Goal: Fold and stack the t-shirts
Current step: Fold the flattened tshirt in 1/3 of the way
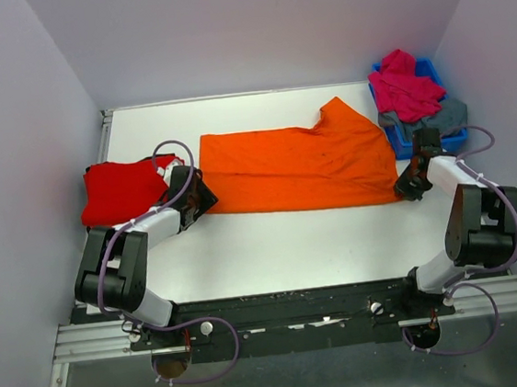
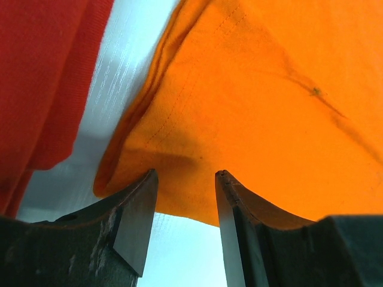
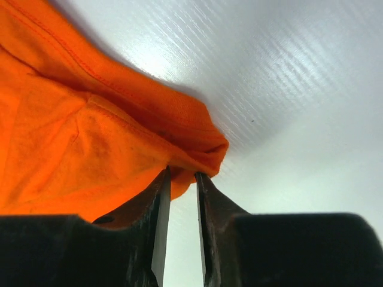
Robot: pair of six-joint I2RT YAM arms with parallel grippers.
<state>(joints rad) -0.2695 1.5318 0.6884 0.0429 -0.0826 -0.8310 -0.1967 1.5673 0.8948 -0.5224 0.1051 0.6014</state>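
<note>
A bright orange t-shirt (image 1: 297,166) lies spread flat across the middle of the white table (image 1: 292,245). My left gripper (image 1: 202,199) is at its near left corner. In the left wrist view that gripper (image 2: 187,174) stands open, with the orange t-shirt (image 2: 269,107) edge lying against its tips. My right gripper (image 1: 404,189) is at the near right corner. In the right wrist view it (image 3: 182,174) is open by a narrow gap, and the folded corner of the orange t-shirt (image 3: 60,137) lies between the tips. A folded red t-shirt (image 1: 119,190) (image 2: 42,78) lies at the left.
A small blue bin (image 1: 430,69) stands at the back right, holding a magenta-pink t-shirt (image 1: 405,90) on top of a grey-blue one (image 1: 445,118). Walls close in the table on the left, back and right.
</note>
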